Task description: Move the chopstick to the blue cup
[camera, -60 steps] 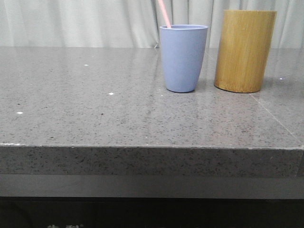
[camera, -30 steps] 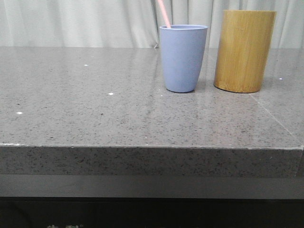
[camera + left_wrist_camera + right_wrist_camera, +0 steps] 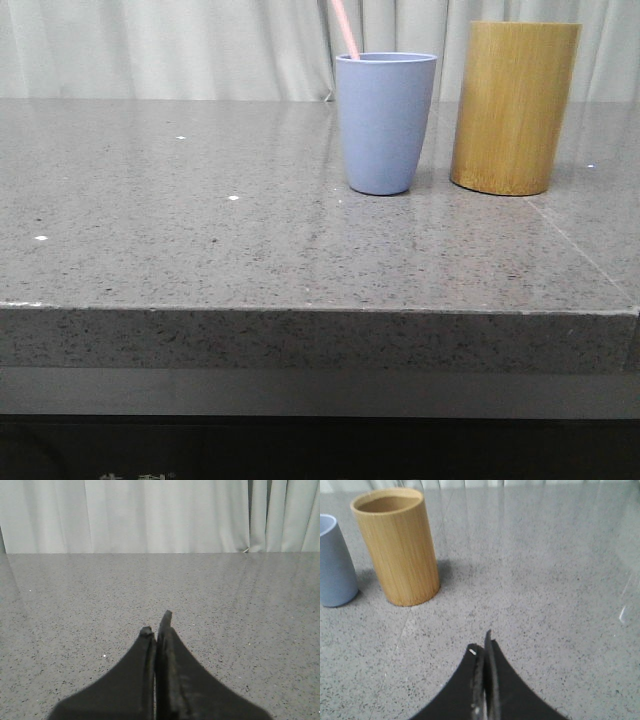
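The blue cup (image 3: 386, 122) stands upright on the grey table, right of centre. A pale pink chopstick (image 3: 345, 28) leans out of its rim toward the left; only the slim upper end shows. The blue cup also shows at the edge of the right wrist view (image 3: 334, 565), its rim cut off. My left gripper (image 3: 156, 627) is shut and empty over bare table. My right gripper (image 3: 482, 645) is shut and empty, short of the bamboo cylinder. Neither gripper shows in the front view.
A tall tan bamboo cylinder (image 3: 515, 107) stands right next to the blue cup; in the right wrist view (image 3: 397, 545) its inside looks empty. The grey speckled table (image 3: 200, 230) ends at a front edge. White curtains hang behind.
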